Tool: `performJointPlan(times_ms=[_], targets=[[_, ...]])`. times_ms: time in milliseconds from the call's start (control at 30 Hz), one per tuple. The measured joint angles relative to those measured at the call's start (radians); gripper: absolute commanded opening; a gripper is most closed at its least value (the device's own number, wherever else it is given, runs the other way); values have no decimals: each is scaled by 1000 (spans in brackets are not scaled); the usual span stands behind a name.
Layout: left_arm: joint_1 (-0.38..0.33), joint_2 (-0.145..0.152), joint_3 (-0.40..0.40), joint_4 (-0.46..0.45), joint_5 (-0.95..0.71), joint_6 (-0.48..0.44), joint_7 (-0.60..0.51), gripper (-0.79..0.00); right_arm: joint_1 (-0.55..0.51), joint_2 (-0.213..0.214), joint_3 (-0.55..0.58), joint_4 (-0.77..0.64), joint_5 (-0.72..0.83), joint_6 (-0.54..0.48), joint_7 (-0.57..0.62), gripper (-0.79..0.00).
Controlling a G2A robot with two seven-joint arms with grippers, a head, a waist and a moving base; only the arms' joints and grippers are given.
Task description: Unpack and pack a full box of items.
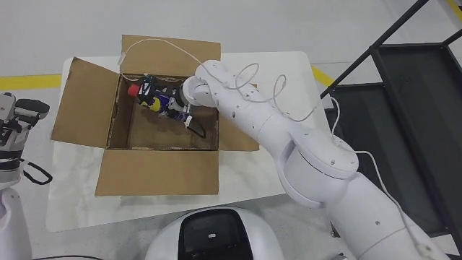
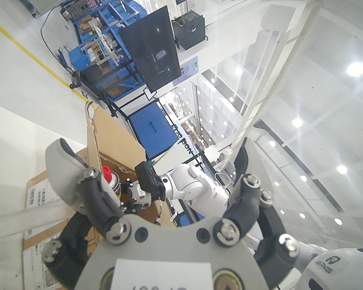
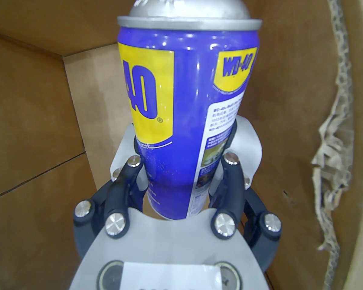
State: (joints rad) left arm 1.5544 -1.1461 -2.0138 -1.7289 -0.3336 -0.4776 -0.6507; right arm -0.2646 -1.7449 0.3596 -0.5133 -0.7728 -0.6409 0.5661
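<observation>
- My right hand is clamped on the lower body of the can, one finger on each side.
- The can is within the opening of the box, towards its far left corner. I cannot tell whether it touches the box floor.
- The long axis of the can runs across the hand, roughly square to the fingers. From above, its red cap points to the left wall of the box, and the can lies nearly level, not upright.
- My left hand has its fingers apart and holds nothing. It hangs beyond the left edge of the counter, well apart from the box, and it points upward.
- So the right arm is clearly the nearer one, and I judge this step belongs to it alone.
- My judgement for the next move: any travel along the can's axis brings the cap against the left wall. I would first go straight up or down, then turn.
</observation>
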Motion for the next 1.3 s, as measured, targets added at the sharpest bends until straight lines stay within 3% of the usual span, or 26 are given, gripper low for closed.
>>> performJointPlan(times_ms=[67,267,400,533,700,1000,1300], targets=[[0,0,0,0,0,0,0,0,-17,34,24,-82,-9,20,32,-785],[0,0,0,0,0,0,0,0,-160,191,174,-477,-65,95,191,-785],[0,0,0,0,0,0,0,0,-359,308,347,-826,-128,127,333,-785],[0,0,0,0,0,0,0,0,-550,380,508,-1080,-172,109,367,-785],[0,0,0,0,0,0,0,0,-736,425,665,-1239,-208,65,212,-785],[0,0,0,0,0,0,0,0,-913,454,786,-1318,-343,5,-164,-785],[0,0,0,0,0,0,0,0,-926,456,790,-1318,-358,1,-191,-785]])
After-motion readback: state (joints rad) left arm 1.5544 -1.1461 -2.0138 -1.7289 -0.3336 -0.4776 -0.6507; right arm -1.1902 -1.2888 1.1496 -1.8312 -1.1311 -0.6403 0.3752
